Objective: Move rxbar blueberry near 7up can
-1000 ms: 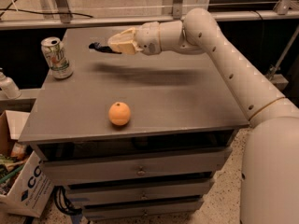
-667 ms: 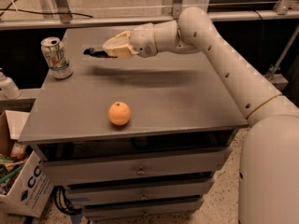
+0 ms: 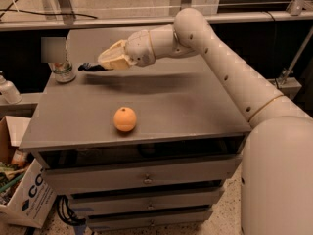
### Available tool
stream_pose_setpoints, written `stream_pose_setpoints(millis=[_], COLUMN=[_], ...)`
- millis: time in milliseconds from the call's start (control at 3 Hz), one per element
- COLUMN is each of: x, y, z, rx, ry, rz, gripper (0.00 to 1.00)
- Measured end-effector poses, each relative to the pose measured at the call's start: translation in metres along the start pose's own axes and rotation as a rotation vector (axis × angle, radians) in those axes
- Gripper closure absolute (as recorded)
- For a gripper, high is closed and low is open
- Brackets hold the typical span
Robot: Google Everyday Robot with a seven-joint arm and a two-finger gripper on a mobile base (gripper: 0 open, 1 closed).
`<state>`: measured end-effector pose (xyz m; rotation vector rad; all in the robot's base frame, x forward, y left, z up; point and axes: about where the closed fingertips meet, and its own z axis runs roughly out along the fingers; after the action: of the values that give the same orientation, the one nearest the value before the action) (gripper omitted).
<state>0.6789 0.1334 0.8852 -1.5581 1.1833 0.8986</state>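
Observation:
The 7up can (image 3: pixel 64 71) stands at the back left corner of the grey cabinet top (image 3: pixel 186 106); only its silver-and-green lower part shows, as a grey patch covers its upper part. My gripper (image 3: pixel 102 64) reaches in from the right on the white arm and hovers above the top, just to the right of the can. It is shut on the rxbar blueberry (image 3: pixel 90 66), a dark flat bar that sticks out leftward from the cream fingers (image 3: pixel 113 58). The bar's tip is a short way from the can and does not touch it.
A round orange fruit (image 3: pixel 125 119) lies near the front middle of the cabinet top. A white plastic bottle (image 3: pixel 7 89) stands on a lower ledge to the left. A cardboard box (image 3: pixel 30 195) sits on the floor at lower left. Drawers (image 3: pixel 146 175) face the front.
My gripper has moved left with the bar in it, closer to the can. The orange and the can have not moved.

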Motion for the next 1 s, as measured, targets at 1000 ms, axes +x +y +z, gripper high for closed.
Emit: stream_pose_setpoints(millis=[1000], x=[0.008], y=[0.009], z=[0.032], rx=[-0.068], ry=[0.044], rz=[-0.033], gripper=[0.82])
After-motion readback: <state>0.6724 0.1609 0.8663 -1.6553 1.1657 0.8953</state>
